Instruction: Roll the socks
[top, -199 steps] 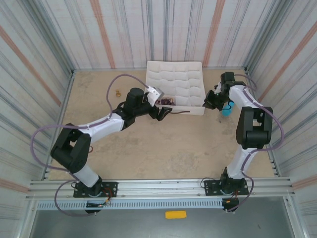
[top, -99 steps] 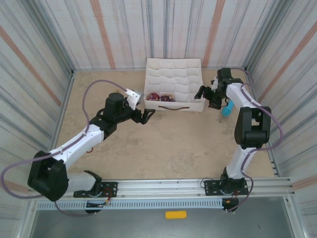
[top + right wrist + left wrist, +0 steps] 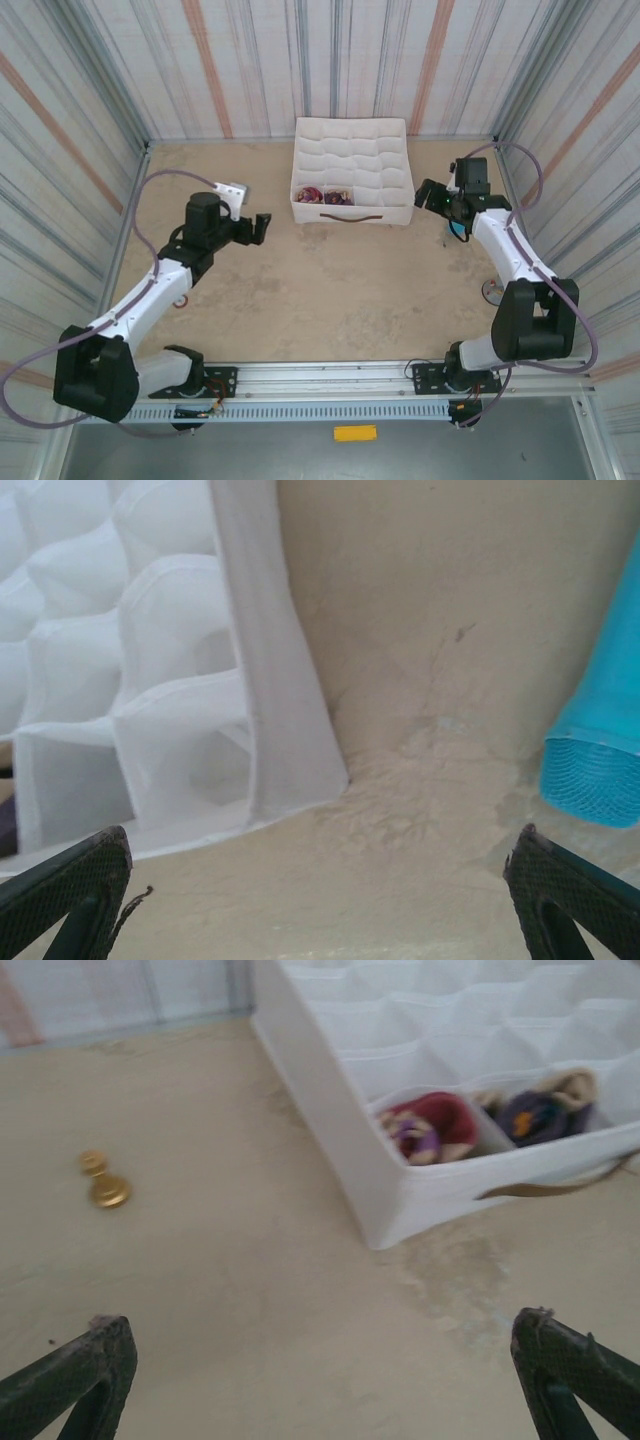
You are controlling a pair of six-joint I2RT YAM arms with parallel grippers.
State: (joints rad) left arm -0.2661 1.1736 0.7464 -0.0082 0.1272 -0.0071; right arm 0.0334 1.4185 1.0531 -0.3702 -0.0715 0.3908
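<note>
Left wrist view: both socks (image 3: 435,1125) lie rolled in neighbouring front cells of the box (image 3: 330,1090). Left pincer (image 3: 320,1335) and right pincer (image 3: 318,848) gape wide, empty, above the table (image 3: 250,1290). Task looks done.

Bare tabletop (image 3: 330,290) lies open across the near half, before the white divided box (image 3: 350,214), which stands near the far wall (image 3: 350,70). Left of the box a small brass piece (image 3: 105,1185) sits on the surface; on its right a turquoise tube (image 3: 598,730) lies in the gap toward the side wall (image 3: 580,120). Rolled socks (image 3: 440,1125) fill two near-left cells; other cells gape upward.
</note>
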